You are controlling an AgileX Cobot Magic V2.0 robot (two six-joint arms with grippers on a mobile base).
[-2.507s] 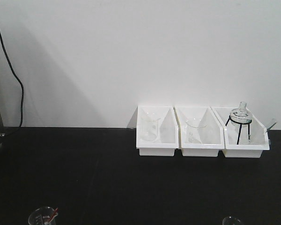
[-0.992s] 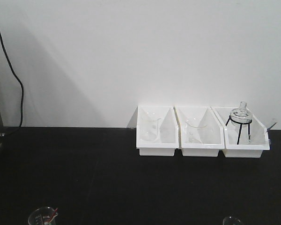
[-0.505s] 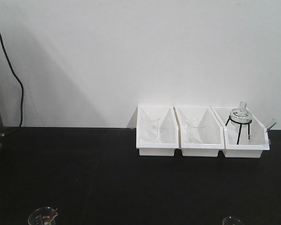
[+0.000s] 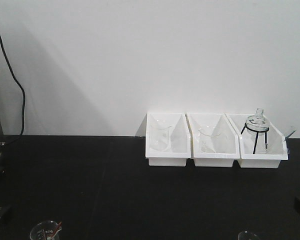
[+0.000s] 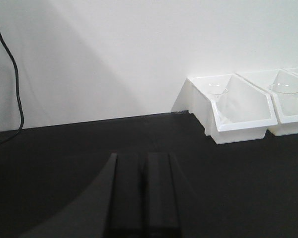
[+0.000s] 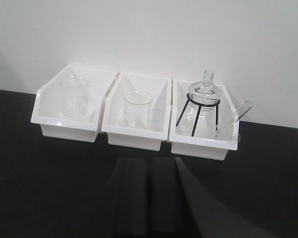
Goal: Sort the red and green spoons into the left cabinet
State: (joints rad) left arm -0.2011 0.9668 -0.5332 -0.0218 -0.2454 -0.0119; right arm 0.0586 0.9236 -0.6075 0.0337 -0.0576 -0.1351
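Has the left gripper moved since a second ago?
Yes. The left gripper has come into view from the left edge, toward the beaker.

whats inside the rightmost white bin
A glass flask sits on a black tripod stand, a clear tube leaning at its right. The front wall of the bin covers the floor nearest it.

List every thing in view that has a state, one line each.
Left gripper, shut, empty.
Right gripper, shut, empty.
Left-bin beaker, upright.
Middle-bin beaker, upright.
Flask, upright on black tripod in right bin.
Front-left beaker, upright, holds a red item, cropped.
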